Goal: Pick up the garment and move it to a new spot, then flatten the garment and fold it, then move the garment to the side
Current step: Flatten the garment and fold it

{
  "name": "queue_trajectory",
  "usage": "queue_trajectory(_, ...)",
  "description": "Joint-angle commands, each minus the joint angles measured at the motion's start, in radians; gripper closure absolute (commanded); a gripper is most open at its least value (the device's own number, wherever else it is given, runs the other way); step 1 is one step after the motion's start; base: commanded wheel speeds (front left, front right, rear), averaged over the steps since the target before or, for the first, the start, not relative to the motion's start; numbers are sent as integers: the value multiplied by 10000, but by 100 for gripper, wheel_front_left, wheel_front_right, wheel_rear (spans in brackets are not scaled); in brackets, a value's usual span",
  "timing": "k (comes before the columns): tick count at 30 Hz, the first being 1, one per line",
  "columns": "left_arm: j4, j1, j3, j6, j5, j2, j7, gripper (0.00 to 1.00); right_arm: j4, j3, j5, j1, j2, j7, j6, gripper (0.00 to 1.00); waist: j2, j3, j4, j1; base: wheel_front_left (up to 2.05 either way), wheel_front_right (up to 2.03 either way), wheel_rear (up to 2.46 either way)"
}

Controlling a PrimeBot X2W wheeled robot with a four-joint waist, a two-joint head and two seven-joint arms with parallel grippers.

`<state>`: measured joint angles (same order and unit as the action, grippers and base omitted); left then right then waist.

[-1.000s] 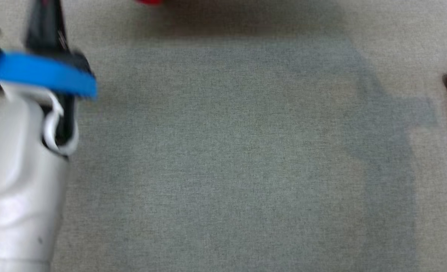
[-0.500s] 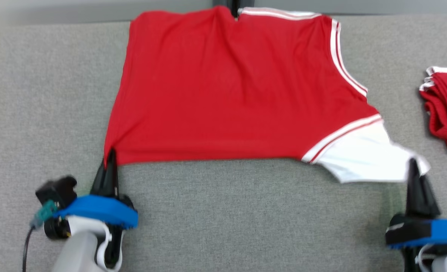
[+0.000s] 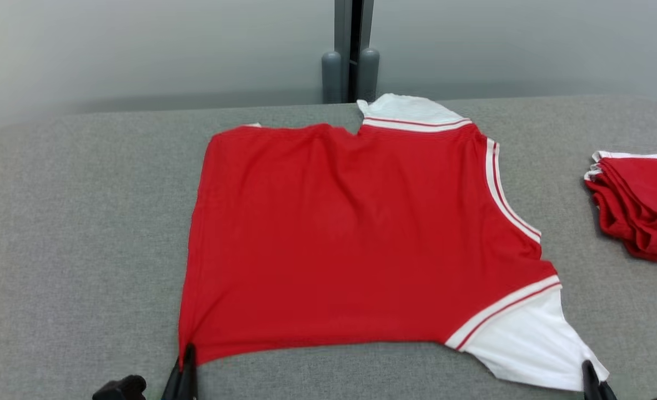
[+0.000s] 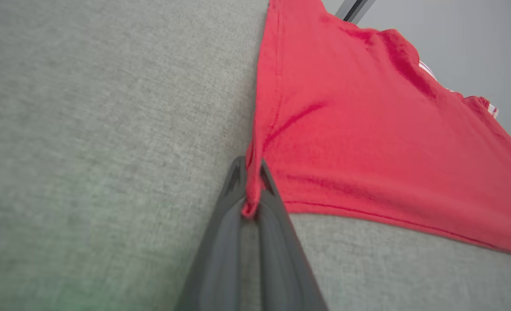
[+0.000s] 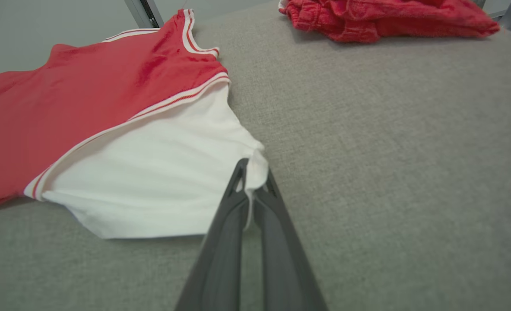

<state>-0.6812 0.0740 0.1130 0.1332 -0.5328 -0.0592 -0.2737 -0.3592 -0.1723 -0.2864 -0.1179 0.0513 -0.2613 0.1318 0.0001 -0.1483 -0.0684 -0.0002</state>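
The grey cloth-covered desk [image 3: 84, 250] carries everything. The garment [image 3: 350, 239], a red shirt with white sleeves, lies spread across its middle, reaching from close to the near edge almost to the far edge by the wall. It lies sideways: the hem faces the desk's left side and the striped neckline faces the right, so its long axis runs left to right, parallel to the near edge. One white sleeve [image 3: 411, 108] pokes out at the far edge. The other white sleeve [image 3: 528, 344] fans out toward the near right. A pile of red clothes [image 3: 645, 200] sits well apart at the right edge.

Both pairs of jaws are closed on cloth along the side of the garment nearest the robot. The left jaws pinch the near hem corner, and a fold of red fabric is bunched between their dark fingers [image 4: 220, 242]. The right jaws clamp the tip of the near white sleeve between their fingers [image 5: 225, 242].

The whole shirt therefore lies beyond the jaws, toward the far edge, with each arm holding the end on its own side. My judgement is that flattening is the step in hand. An even pull toward the near edge would take out the slack. The right grip is on a loose sleeve rather than the body, so that side may lag or skew.
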Motion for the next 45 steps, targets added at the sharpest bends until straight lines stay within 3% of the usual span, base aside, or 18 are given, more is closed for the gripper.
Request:
queue_trajectory(1, -457, -833, -49, -56, 100, -35, 182, 100, -88, -95, 111, -440, 25, -46, -21, 100, -1, 275, -53, 2, 0, 0, 0)
queue_trajectory(7, -27, -1482, 225, -56, 345, 56, 180, 100, -115, -220, 232, -1084, 78, -47, -21, 100, -1, 637, 124, 2, 0, 0, 0)
queue_trajectory(14, 930, -1185, 620, -45, 685, 83, 111, 100, 291, -165, 146, -757, 49, -47, -19, 100, -1, 528, 287, 2, 0, 0, 0)
queue_trajectory(23, 2326, 158, 1255, -43, 1192, 72, 97, 100, 1064, -158, -135, 1231, 11, -45, -13, 100, -1, -317, 413, 2, 0, 0, 0)
queue_trajectory(28, 2657, 885, 1108, -42, 1147, 78, 95, 100, 1191, -208, -159, 2571, 4, -45, -12, 100, -1, -831, 416, 2, 0, 0, 0)
queue_trajectory(43, 1797, 2574, 375, -40, 1232, 79, 95, 100, -274, -577, 661, 5202, 314, -41, -13, 100, -1, -1772, 485, 2, 0, 0, 0)
queue_trajectory(44, 1706, 2639, 355, -40, 1257, 79, 97, 86, -589, -616, 690, 5243, 288, -39, -13, 100, -1, -1780, 478, 2, 0, 0, 0)
queue_trajectory(45, 1628, 2694, 332, -40, 1278, 79, 95, 45, -792, -615, 764, 5374, 273, -41, -13, 2, -1, -1780, 473, 2, 0, 0, 0)
